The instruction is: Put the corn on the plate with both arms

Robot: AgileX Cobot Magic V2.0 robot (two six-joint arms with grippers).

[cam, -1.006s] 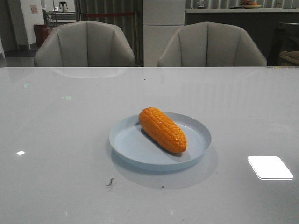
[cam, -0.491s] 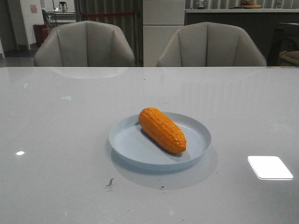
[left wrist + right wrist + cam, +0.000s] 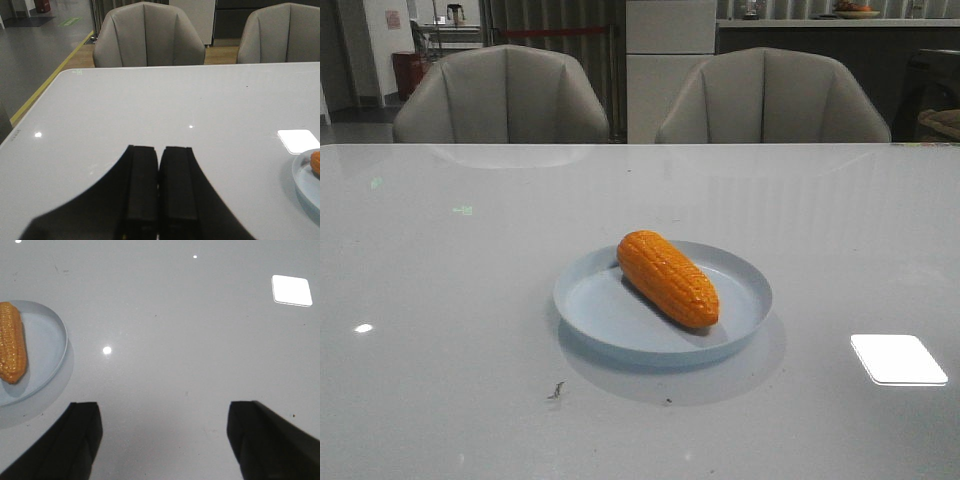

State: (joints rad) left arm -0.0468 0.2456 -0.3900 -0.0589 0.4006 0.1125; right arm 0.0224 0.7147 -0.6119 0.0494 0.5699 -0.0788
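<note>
The orange corn lies diagonally in the pale blue plate near the middle of the white table. Neither arm shows in the front view. In the left wrist view my left gripper is shut and empty above bare table, with the plate's rim and a bit of corn at the picture's edge. In the right wrist view my right gripper is wide open and empty over bare table, apart from the plate and corn.
Two grey chairs stand behind the table's far edge. Bright light reflections lie on the glossy tabletop. A small dark speck sits in front of the plate.
</note>
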